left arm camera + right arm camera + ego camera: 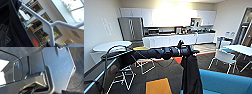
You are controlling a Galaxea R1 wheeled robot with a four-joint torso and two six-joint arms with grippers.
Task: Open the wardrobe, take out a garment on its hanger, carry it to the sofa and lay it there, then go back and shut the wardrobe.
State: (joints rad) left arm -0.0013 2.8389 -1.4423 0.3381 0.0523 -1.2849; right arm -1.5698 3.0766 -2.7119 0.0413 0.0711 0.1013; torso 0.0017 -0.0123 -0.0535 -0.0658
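Carrying the shirt toward the sofa

Hanging straight below the left tool (pixel 187 51), the thin limp black short-sleeved garment (pixel 191 75) drapes beside the bright blue upholstered sofa (pixel 224 82). I judge the tool is pinching the slim pale hanger (pixel 50 25) near its hook, though the grip itself is hidden. A swing or a loose hold could let the hanger slip free. The left wrist view alone shows the hanger's bars; the head view alone shows the sofa. Whether the right tool is spread, I cannot tell.

garment (pixel 191 75): black, limp, hanging | hanger (pixel 50 25): white, inside it | sofa (pixel 224 82): blue, below
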